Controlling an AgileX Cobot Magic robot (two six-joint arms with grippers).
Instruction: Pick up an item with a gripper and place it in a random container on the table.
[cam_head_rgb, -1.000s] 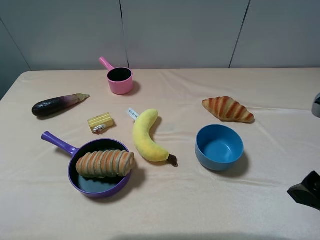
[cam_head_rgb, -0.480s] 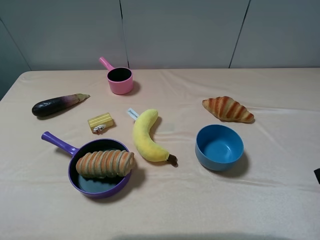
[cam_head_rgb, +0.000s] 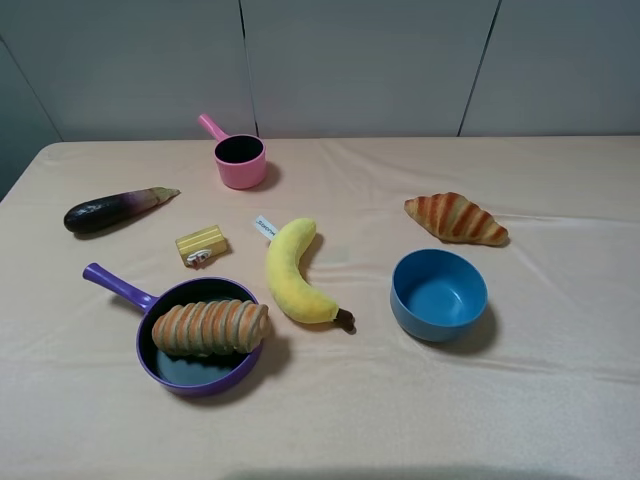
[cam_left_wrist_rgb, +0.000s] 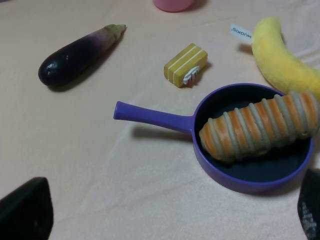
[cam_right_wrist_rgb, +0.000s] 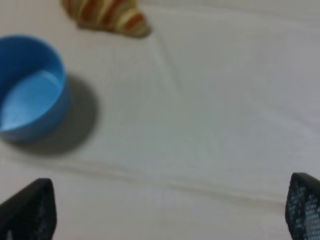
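Observation:
The tan-brown ridged bread loaf (cam_head_rgb: 210, 327) lies across the purple frying pan (cam_head_rgb: 120, 286) at the front left of the table, one end resting over the rim. The left wrist view shows the loaf (cam_left_wrist_rgb: 260, 125) in the pan (cam_left_wrist_rgb: 155, 117) too. My left gripper (cam_left_wrist_rgb: 167, 215) is open and empty, hanging back from the pan, with only its dark fingertips (cam_left_wrist_rgb: 25, 212) showing. My right gripper (cam_right_wrist_rgb: 165, 210) is open and empty over bare cloth near the blue bowl (cam_right_wrist_rgb: 30, 87). Neither gripper shows in the exterior view.
A yellow banana (cam_head_rgb: 291, 272) lies right of the pan, a blue bowl (cam_head_rgb: 438, 293) further right, a croissant (cam_head_rgb: 456, 218) behind it. A pink pot (cam_head_rgb: 239, 160), an eggplant (cam_head_rgb: 112, 209) and a small yellow block (cam_head_rgb: 201, 245) sit at the back left.
The dark end of my right arm at the exterior view's right edge has drawn back out of that view. The loaf, pan and other objects have not moved.

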